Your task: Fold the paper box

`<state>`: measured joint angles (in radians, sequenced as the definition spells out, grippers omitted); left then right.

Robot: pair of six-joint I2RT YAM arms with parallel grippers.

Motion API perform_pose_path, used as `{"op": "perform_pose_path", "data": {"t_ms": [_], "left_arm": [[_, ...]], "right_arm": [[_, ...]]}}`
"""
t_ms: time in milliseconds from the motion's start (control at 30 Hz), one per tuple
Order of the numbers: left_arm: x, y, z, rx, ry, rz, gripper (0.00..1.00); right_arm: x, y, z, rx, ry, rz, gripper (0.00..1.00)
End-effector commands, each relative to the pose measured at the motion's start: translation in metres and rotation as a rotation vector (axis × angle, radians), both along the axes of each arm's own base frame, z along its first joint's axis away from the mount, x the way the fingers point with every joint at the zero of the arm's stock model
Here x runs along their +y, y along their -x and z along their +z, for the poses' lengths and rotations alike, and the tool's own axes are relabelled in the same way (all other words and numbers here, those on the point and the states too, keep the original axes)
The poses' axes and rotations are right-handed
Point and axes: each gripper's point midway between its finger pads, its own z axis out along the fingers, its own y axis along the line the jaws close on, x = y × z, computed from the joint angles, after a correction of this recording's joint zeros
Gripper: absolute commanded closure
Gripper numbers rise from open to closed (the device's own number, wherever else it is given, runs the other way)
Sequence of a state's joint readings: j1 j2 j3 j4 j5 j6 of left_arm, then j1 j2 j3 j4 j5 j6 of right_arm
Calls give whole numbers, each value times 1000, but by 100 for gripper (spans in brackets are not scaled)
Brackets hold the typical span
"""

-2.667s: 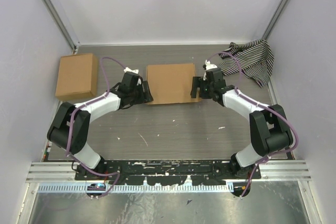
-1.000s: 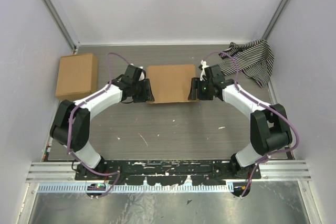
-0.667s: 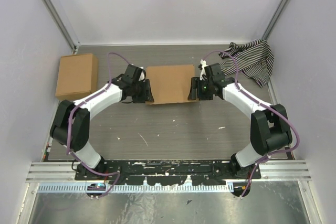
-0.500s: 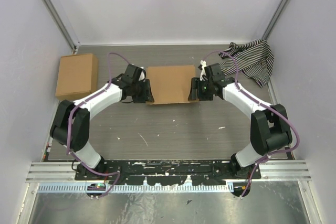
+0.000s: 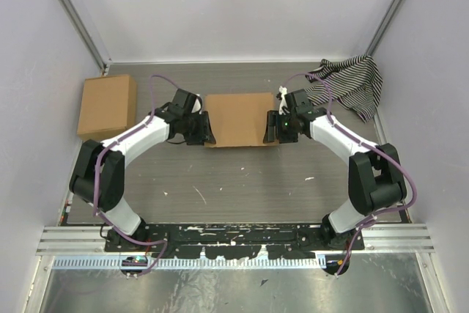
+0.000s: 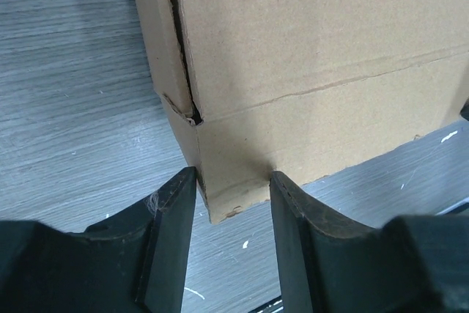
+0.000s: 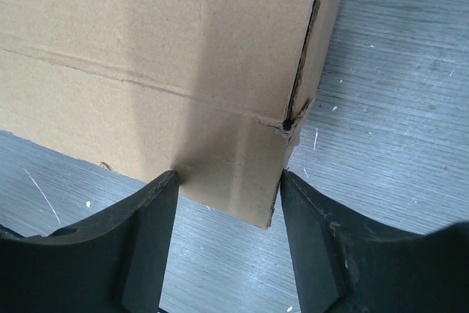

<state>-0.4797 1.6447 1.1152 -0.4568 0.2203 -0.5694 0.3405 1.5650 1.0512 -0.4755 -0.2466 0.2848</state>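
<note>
Clasps the near left corner of the paper box (image 5: 236,116), lying closed in the middle of the table (image 5: 242,181), between the left fingers (image 6: 172,232). Clasps its near right corner between the right fingers (image 7: 150,240), likely bracing both ends to hold the folded walls square.

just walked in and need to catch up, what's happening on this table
Two robot arms are at the paper box in the middle. The left end effector straddles its near left corner, the right end effector its near right corner, fingers close against the cardboard; whether they grip it is unclear. The box looks closed and sits flat.
</note>
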Motion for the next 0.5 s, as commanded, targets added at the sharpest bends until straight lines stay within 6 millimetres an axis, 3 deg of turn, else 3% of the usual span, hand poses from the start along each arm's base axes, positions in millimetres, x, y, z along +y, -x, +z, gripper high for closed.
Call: {"op": "perform_pose_path", "data": {"t_ms": [0, 200, 467], "left_arm": [[-15, -5, 26, -24, 84, -25, 49], [-22, -2, 26, 8, 132, -39, 49], [-24, 2, 29, 26, 154, -51, 49]], "right_arm": [[11, -4, 10, -21, -32, 43, 37], [15, -3, 3, 1, -48, 47, 39], [20, -2, 15, -7, -87, 56, 39]]}}
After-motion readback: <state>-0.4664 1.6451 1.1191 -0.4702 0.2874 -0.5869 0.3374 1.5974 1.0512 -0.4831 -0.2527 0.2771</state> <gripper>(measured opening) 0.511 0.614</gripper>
